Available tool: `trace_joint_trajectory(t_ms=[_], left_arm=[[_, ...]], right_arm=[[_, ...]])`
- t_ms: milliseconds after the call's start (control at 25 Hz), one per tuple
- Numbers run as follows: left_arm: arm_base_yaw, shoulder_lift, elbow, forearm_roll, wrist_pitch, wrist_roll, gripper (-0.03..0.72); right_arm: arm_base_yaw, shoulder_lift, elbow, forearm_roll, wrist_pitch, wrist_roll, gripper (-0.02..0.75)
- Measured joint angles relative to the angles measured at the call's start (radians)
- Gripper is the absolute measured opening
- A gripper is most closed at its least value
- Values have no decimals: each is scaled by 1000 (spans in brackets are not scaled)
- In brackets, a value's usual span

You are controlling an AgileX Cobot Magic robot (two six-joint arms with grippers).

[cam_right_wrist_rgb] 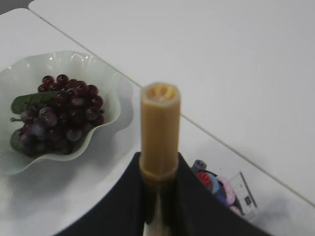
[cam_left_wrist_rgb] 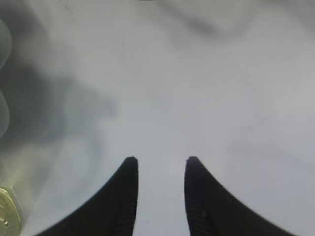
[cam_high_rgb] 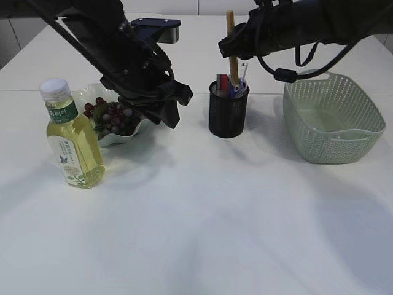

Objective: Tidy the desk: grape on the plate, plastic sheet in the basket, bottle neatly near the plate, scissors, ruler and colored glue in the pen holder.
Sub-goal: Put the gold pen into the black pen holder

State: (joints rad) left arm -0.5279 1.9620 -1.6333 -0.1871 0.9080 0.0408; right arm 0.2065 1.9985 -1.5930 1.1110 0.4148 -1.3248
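My right gripper is shut on a tan colored glue stick. The stick stands upright, its lower end reaching down into the black mesh pen holder. Red, blue and pink items and a clear ruler-like strip stick out of the holder; I cannot single out the scissors. A bunch of dark grape lies on the white wavy plate. My left gripper hangs open and empty just right of the plate. The yellow-green bottle stands upright in front of the plate. I cannot make out the plastic sheet.
A pale green basket stands at the right, beside the pen holder. White tabletop stretches across the whole front of the exterior view.
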Motion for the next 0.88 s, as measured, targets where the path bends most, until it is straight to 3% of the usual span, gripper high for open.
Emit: trace_joint_trajectory(t_ms=[360,880], left_arm=[[0,0,0,16,-4,-2,239],[0,0,0,46,-4,-2,239]], right_arm=[[0,150,-182,90,-39,-3,115],[0,196,-199,90,-37,-5,114]])
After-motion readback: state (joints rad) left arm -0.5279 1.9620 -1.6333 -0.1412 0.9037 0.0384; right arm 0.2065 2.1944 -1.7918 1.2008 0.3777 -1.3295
